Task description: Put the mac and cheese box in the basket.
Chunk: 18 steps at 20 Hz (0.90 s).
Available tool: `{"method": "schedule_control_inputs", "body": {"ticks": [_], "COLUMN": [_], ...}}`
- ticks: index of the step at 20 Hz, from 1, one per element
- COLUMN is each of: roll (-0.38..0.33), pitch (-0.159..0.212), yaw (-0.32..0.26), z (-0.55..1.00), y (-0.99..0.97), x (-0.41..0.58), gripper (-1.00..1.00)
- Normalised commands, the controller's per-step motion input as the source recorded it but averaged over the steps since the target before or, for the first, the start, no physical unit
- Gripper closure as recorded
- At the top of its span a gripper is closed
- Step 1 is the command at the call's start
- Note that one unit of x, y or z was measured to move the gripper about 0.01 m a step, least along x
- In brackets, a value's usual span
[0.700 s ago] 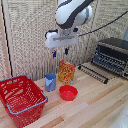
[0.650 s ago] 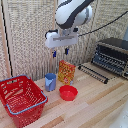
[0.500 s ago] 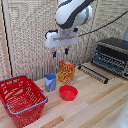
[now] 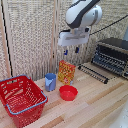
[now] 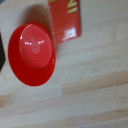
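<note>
The mac and cheese carton (image 4: 66, 72) stands upright on the wooden table, orange-yellow with red print, right of the blue cup and behind the small red bowl. In the wrist view its red and yellow top face (image 5: 65, 20) shows beside the bowl. My gripper (image 4: 71, 50) hangs above the carton, clear of it, with its two dark fingers apart and nothing between them. The red basket (image 4: 20, 98) with a blue-grey rim handle sits at the exterior view's left front. A dark fingertip shows at the left edge of the wrist view.
A blue cup (image 4: 50, 82) stands just left of the carton. A small red bowl (image 4: 68, 92) sits in front of it, also in the wrist view (image 5: 32, 54). A black toaster oven (image 4: 112, 55) and a dark rack (image 4: 93, 73) lie at the right. A slatted screen stands behind.
</note>
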Motion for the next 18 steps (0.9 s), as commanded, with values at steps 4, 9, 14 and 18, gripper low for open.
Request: {"method": "schedule_control_inputs", "body": {"ticks": [4,9,14,18], "roll": [0.0,-0.04,-0.013,0.054], "pitch": [-0.009,0.036,0.111,0.064], "yaw": [0.043,0.061,0.092,0.076], "z": [-0.28,-0.01,0.0,-0.25], "y": [0.09,0.4,0.02,-0.61], "x": [0.37,0.515,0.459,0.281], "gripper": [-1.0,-1.0,-1.0,-1.0]}}
